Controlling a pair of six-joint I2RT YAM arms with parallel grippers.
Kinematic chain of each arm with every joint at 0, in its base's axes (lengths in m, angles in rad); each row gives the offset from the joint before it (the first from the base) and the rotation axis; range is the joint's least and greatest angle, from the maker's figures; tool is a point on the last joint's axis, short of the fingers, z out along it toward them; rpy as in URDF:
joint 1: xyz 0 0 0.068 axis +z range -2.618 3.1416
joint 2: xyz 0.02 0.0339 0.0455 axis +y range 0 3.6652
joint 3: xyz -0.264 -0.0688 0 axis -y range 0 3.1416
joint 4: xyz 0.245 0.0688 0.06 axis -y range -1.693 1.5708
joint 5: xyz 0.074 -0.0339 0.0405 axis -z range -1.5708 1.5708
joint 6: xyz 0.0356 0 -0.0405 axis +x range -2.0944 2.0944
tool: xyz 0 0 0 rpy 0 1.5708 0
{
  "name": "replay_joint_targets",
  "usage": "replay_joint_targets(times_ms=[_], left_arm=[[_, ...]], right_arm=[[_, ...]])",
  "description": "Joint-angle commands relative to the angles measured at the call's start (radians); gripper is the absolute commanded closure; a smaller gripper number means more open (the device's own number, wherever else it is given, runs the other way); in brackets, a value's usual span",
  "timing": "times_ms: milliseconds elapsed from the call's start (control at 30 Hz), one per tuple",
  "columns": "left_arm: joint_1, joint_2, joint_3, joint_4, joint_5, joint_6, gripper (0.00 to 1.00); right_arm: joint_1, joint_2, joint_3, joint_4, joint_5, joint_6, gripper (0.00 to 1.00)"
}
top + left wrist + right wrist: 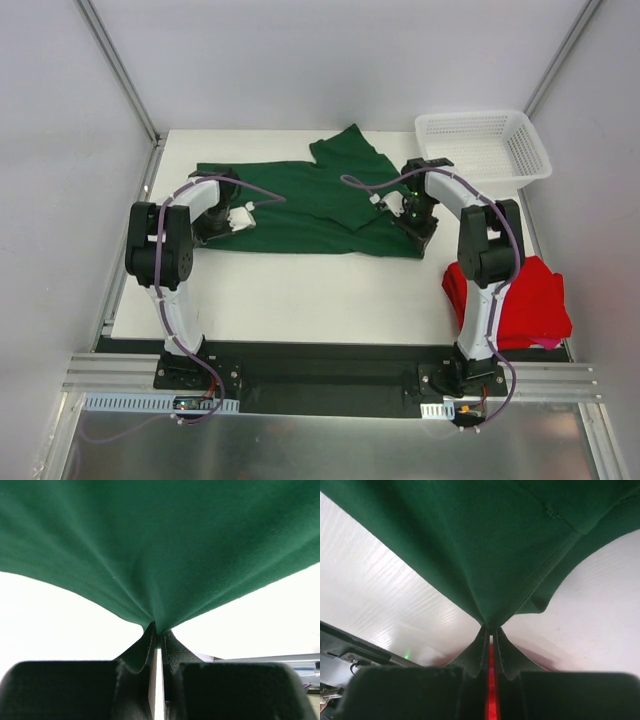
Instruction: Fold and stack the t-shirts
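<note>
Green t-shirt [310, 205] lies mid-table, both grippers pinching its edge.
The white table [300, 290] holds it across the far half. The red t-shirt [535, 300] is folded near right, partly hidden by the right arm [480, 290]. The mesh basket [485, 145] is in the far right corner. The left gripper [156, 630] and right gripper [490, 630] are both clamped on green cloth.

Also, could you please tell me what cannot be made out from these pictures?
Top view: the fingertips of the left hand and right hand are too small and dark to tell if they are shut; only the wrist views show them shut on the green t-shirt.
Top view: the red t-shirt lies partly behind the right arm.
Wrist views: the green t-shirt runs off the top edge, so its outline is cut off.
</note>
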Motion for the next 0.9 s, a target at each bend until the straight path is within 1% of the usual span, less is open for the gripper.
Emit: replay_joint_targets(times_ms=[0, 167, 300, 533, 733, 867], left_arm=[[-0.006, -0.054, -0.01, -0.073, 0.014, -0.014, 1.0], [-0.021, -0.066, -0.029, -0.096, 0.025, -0.022, 1.0], [-0.028, -0.069, -0.035, -0.106, 0.025, -0.022, 1.0], [-0.032, -0.086, -0.03, -0.129, 0.022, -0.023, 1.0], [-0.028, -0.121, -0.061, -0.143, 0.007, 0.009, 1.0], [-0.023, -0.137, -0.081, -0.143, -0.001, 0.013, 1.0]], right_arm=[[0.003, -0.107, -0.066, -0.076, 0.0, -0.03, 0.99], [0.021, -0.147, -0.112, -0.096, -0.043, -0.041, 0.99], [0.041, -0.161, -0.129, -0.163, -0.109, -0.064, 0.99], [0.078, -0.17, -0.163, -0.229, -0.181, -0.124, 0.99], [0.083, -0.193, -0.194, -0.168, -0.101, -0.124, 0.99], [0.081, -0.188, -0.2, -0.171, -0.058, -0.121, 0.99]])
